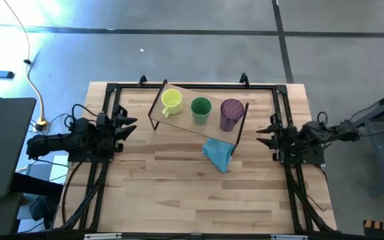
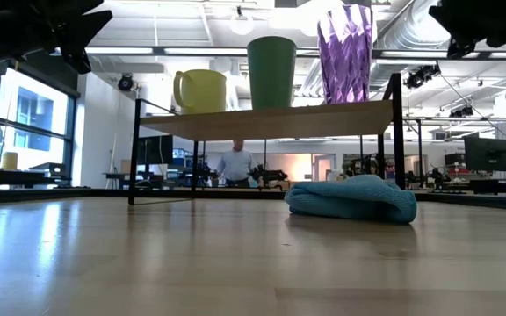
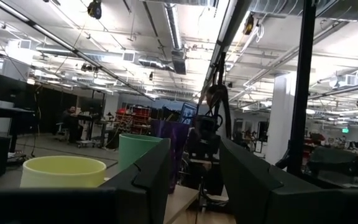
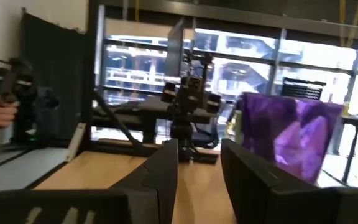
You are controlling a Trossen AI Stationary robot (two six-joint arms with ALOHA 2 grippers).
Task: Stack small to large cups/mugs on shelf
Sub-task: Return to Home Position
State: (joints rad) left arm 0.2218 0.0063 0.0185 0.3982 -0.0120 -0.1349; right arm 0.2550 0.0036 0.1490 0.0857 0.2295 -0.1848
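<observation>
My left gripper (image 1: pixel 129 125) hangs over the left side of the table (image 1: pixel 179 193), well apart from the shelf (image 1: pixel 184 121). Its 2 fingers are spread, with nothing between them. My right gripper (image 1: pixel 264 132) hangs over the right side, near the shelf's right end but not touching it, and its 2 fingers are likewise parted and empty. The 2 grippers point toward each other across the table.

All 3 vessels stand upright on the shelf in 1 row. The yellow mug (image 1: pixel 171 100) is at the end nearest my left arm, with its handle turned toward that arm. The green cup (image 1: pixel 201 109) is in the middle, and the purple tumbler (image 1: pixel 231 112) is at the end nearest my right arm. A gap shows between each vessel and its neighbour, and they rise in height from yellow to purple.

A crumpled blue cloth (image 1: pixel 219 153) lies on the table just in front of the shelf, below the tumbler's end. In the low view a person (image 2: pixel 235 164) shows far back in the room, seen under the shelf board
</observation>
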